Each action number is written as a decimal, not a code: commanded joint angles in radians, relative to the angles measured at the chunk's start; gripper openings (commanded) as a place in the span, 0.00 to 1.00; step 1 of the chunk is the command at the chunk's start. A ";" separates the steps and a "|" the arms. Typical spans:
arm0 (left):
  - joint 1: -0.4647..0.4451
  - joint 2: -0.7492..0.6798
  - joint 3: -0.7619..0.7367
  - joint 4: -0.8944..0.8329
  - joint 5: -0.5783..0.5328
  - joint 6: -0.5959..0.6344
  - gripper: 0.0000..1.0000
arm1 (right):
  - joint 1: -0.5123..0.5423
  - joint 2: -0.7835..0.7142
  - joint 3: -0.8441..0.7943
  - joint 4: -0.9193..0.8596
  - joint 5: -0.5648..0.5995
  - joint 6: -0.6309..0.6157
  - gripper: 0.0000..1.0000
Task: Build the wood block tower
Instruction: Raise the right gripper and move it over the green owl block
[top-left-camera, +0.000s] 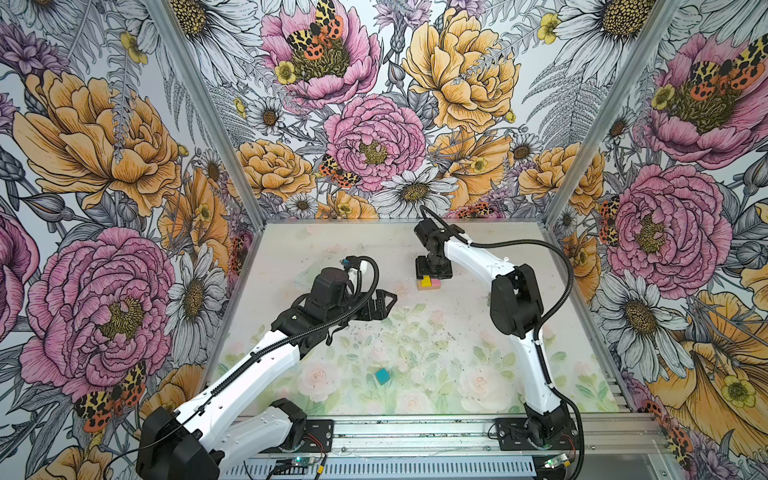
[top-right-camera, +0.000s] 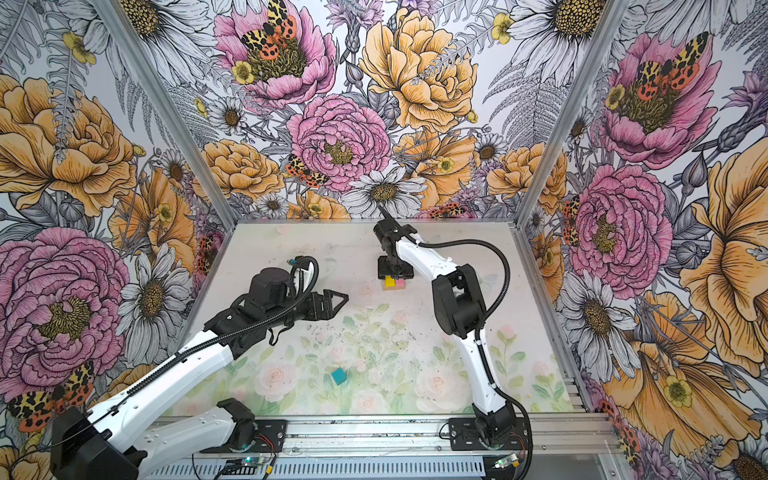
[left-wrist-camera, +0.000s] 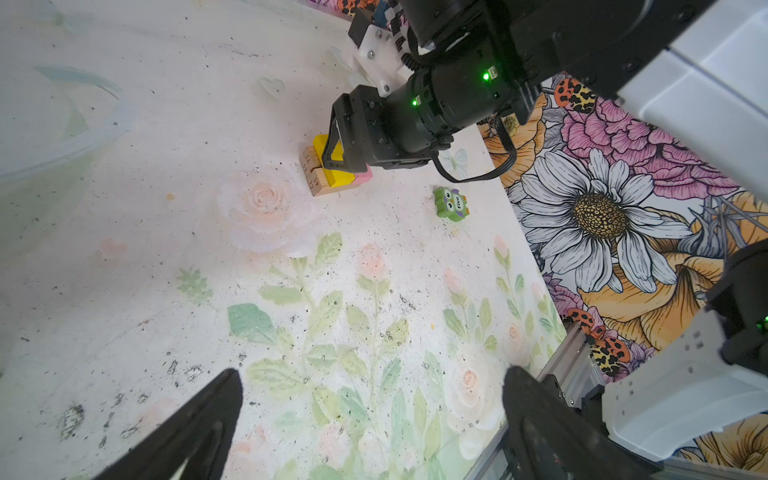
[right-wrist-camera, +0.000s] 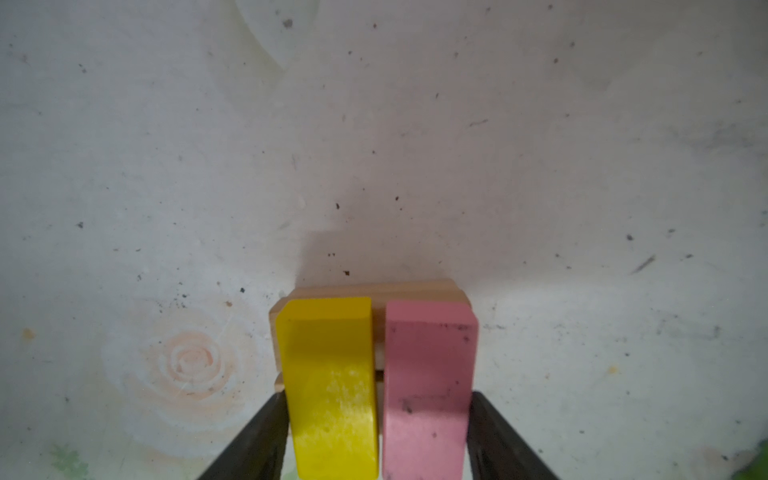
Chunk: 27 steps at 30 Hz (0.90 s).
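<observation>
The wood block tower (top-left-camera: 429, 284), a yellow wooden bar (right-wrist-camera: 332, 374) and a pink wooden slab (right-wrist-camera: 428, 374) lying side by side on plain tan wooden planks (right-wrist-camera: 374, 291), stands at the far middle of the pale floral surface (top-left-camera: 415, 332). The right claw (right-wrist-camera: 378, 397) points straight down over it, one black finger against the bar's outer face and the other against the slab's, pinching the pair together. The left claw (left-wrist-camera: 370, 374) hangs spread wide and empty above the surface, left of the tower and well apart from it, and a teal wooden cube (top-left-camera: 381, 376) lies alone nearer the front edge.
</observation>
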 joint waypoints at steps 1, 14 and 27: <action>0.011 -0.022 -0.016 0.021 0.021 -0.004 0.99 | 0.005 0.024 0.030 -0.007 0.009 -0.004 0.67; 0.017 -0.034 -0.024 0.020 0.024 -0.009 0.99 | 0.007 0.046 0.064 -0.019 -0.003 -0.013 0.61; 0.021 -0.043 -0.029 0.020 0.023 -0.014 0.99 | 0.013 -0.003 0.058 -0.021 0.009 -0.024 0.82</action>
